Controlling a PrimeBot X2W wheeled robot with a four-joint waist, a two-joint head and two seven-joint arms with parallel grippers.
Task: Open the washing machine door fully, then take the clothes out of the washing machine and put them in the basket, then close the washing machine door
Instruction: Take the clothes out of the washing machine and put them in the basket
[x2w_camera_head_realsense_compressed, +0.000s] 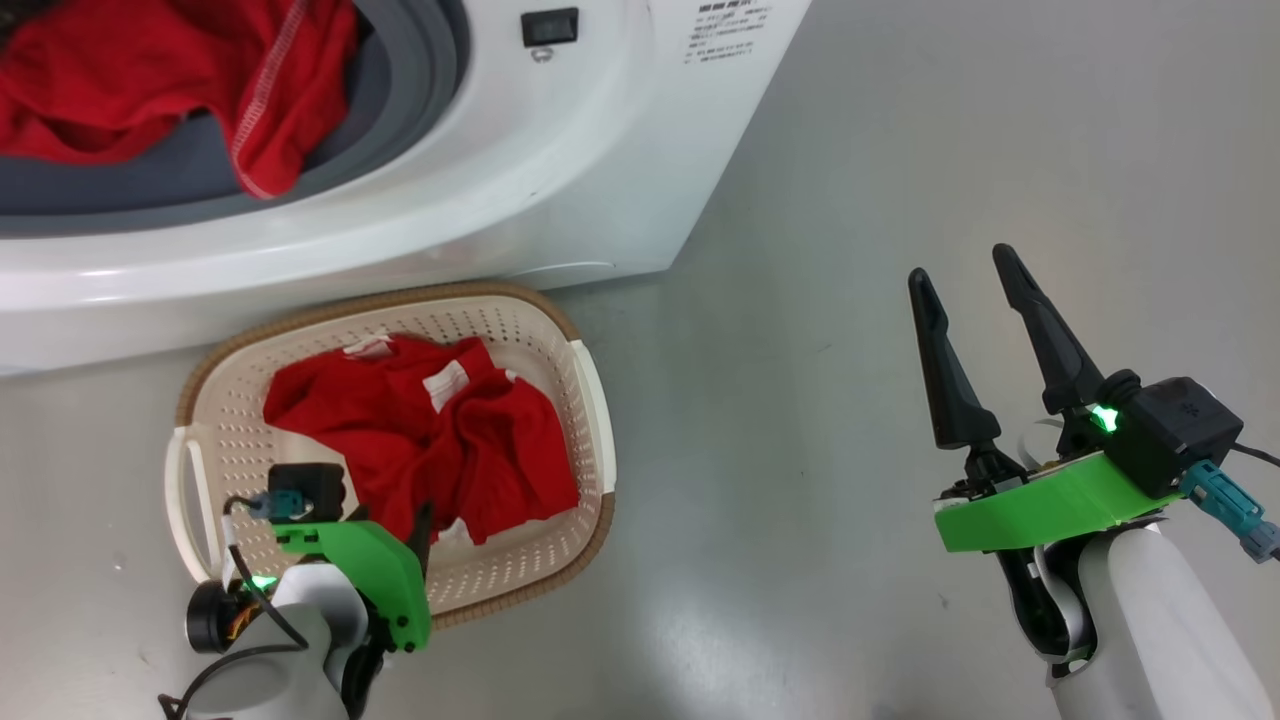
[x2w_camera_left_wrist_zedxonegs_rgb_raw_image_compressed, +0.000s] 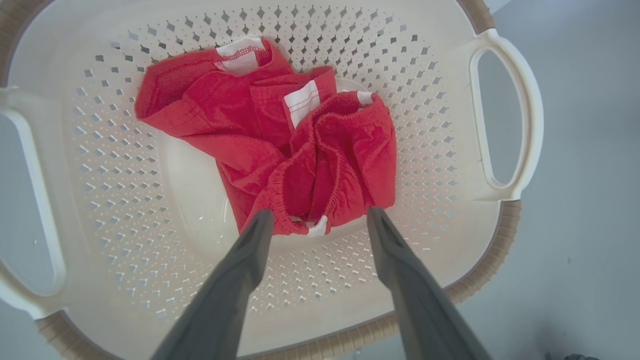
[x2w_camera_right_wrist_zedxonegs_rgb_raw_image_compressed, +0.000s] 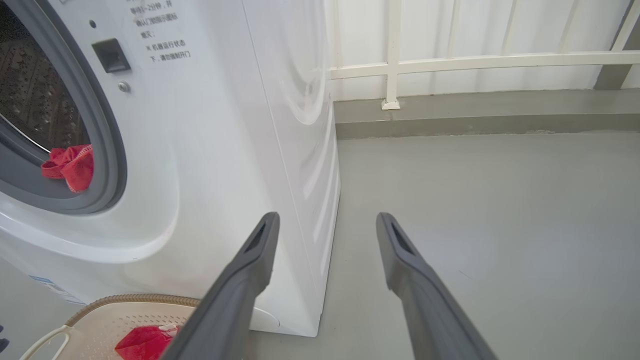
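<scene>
The cream basket (x2w_camera_head_realsense_compressed: 590, 400) (x2w_camera_left_wrist_zedxonegs_rgb_raw_image_compressed: 505, 115) (x2w_camera_right_wrist_zedxonegs_rgb_raw_image_compressed: 90, 320) stands on the floor in front of the white washing machine (x2w_camera_head_realsense_compressed: 560, 170) (x2w_camera_right_wrist_zedxonegs_rgb_raw_image_compressed: 225, 150). Red clothes (x2w_camera_head_realsense_compressed: 440, 440) (x2w_camera_left_wrist_zedxonegs_rgb_raw_image_compressed: 280, 145) (x2w_camera_right_wrist_zedxonegs_rgb_raw_image_compressed: 145, 341) lie loose in it. More red clothes (x2w_camera_head_realsense_compressed: 150, 80) (x2w_camera_right_wrist_zedxonegs_rgb_raw_image_compressed: 70, 165) hang over the grey rubber ring at the drum's mouth. My left gripper (x2w_camera_left_wrist_zedxonegs_rgb_raw_image_compressed: 320, 217) hovers open just above the basket's clothes, holding nothing; its wrist (x2w_camera_head_realsense_compressed: 350, 560) is over the basket's near edge. My right gripper (x2w_camera_head_realsense_compressed: 965, 270) (x2w_camera_right_wrist_zedxonegs_rgb_raw_image_compressed: 327, 222) is open and empty over bare floor, right of the machine. The washing machine door is out of view.
Grey floor (x2w_camera_head_realsense_compressed: 850, 200) stretches to the right of the machine and basket. A white railing (x2w_camera_right_wrist_zedxonegs_rgb_raw_image_compressed: 450, 60) and a low grey kerb run along the far side behind the machine.
</scene>
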